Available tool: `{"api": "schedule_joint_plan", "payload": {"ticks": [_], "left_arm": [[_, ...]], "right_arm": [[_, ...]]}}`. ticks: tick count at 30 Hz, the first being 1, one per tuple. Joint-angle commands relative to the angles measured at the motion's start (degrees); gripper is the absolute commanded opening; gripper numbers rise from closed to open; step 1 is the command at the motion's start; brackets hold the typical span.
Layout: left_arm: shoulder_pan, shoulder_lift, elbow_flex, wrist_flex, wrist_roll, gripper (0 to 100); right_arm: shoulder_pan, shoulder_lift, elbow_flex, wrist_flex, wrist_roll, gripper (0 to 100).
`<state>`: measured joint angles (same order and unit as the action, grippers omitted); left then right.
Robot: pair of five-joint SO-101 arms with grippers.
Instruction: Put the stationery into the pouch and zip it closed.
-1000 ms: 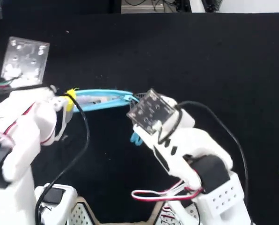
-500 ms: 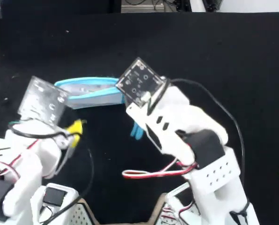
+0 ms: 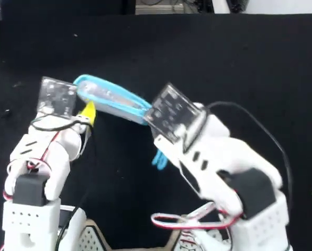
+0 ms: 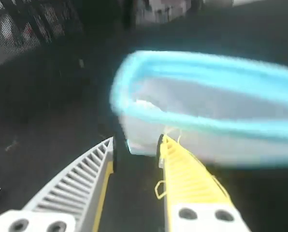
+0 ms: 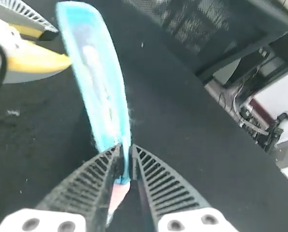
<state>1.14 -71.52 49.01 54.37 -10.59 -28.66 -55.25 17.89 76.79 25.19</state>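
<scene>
Over the tabletop (image 3: 250, 63), the right gripper (image 5: 126, 147) was clenched on one end of the pouch (image 3: 111, 98), the left gripper (image 4: 136, 141) parted about the other. Advised: clamp that end first, then zip against tension.

High view: fixed overhead, looking down over the table (image 3: 260, 78). Wrist views: close range, from opposite ends of the pouch (image 3: 114, 99). All three share the pouch.
</scene>
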Motion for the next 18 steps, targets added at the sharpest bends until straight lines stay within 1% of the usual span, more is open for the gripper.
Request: {"api": "schedule_joint_plan", "payload": {"ticks": [1, 3, 6, 9, 11, 15, 18], "left_arm": [[-0.8, -4.0, 1.2, -9.1, 6.9, 16], [-0.7, -4.8, 2.7, -12.6, 8.3, 16], [0.7, -4.8, 5.6, -17.5, 9.3, 16], [3.3, -5.0, 7.7, -19.0, 9.0, 16], [4.5, -5.2, 8.2, -19.0, 9.0, 16], [4.5, -5.3, 8.3, -18.8, 9.0, 16], [4.5, -5.5, 8.3, -18.7, 9.0, 16]], "right_arm": [[0.9, -4.2, -3.5, 1.8, 0.5, 1.1], [0.5, -5.0, -3.5, 2.9, 0.5, 1.1], [-3.5, -5.6, -3.4, 4.5, 0.5, 1.1], [-8.6, -5.8, -3.5, 4.8, 0.3, 1.1], [-10.1, -5.8, -3.5, 4.6, 0.4, 1.1], [-9.9, -5.8, -3.0, 4.0, 0.4, 1.2], [-6.8, -6.4, -1.6, 5.5, -1.3, 1.5]]}}
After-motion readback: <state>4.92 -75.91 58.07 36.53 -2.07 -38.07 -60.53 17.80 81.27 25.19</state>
